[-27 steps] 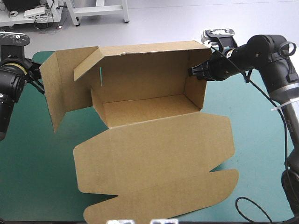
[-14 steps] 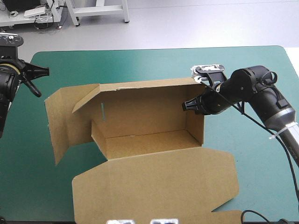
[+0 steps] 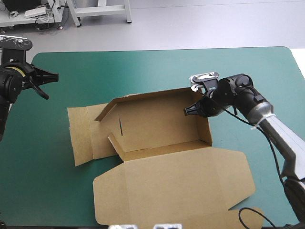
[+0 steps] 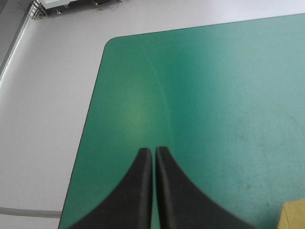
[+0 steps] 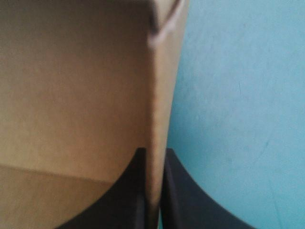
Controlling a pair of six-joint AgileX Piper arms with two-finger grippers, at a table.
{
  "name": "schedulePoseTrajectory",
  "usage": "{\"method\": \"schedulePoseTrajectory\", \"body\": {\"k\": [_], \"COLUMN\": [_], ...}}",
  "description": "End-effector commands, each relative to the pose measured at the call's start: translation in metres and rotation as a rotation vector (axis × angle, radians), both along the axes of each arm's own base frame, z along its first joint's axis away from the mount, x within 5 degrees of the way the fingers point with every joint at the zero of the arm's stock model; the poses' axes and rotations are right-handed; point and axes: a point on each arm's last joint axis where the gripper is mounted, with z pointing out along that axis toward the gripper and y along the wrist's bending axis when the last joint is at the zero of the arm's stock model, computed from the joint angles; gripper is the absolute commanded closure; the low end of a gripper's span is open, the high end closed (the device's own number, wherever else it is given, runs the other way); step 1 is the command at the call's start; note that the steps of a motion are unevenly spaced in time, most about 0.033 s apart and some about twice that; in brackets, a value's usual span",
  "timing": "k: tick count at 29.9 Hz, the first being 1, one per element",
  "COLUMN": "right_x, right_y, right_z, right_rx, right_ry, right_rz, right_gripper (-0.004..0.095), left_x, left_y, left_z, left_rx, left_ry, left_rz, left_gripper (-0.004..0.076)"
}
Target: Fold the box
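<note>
The table point(image 3: 143, 67), under a teal-green cover point(image 4: 214, 95) with rounded corners, bears one thing: a brown cut-board box point(image 3: 171, 186), an open tray with its lid flat. Its end wall stands between the fingers of the right gripper point(image 5: 152, 150). Bare cover lies ahead of the fingers of the left gripper point(image 4: 153, 149).

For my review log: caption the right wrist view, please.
Right gripper shut on a raised wall of the brown cardboard box, teal-green table cover beside it.
</note>
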Motion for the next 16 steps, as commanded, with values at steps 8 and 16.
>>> {"method": "schedulePoseTrajectory", "body": {"k": [8, 16], "right_x": [0.026, 0.04], "right_y": [0.013, 0.017], "right_z": [-0.013, 0.028], "right_rx": [0.043, 0.039], "right_ry": [-0.111, -0.285], "right_rz": [0.02, 0.088], "right_gripper": [0.0697, 0.0412], "left_x": [-0.009, -0.008], "left_y": [-0.001, -0.003], "left_z": [0.014, 0.013], "left_rx": [0.015, -0.016], "left_ry": [-0.048, -0.037], "left_rz": [-0.023, -0.037], "left_gripper": [0.0717, 0.0717]}}
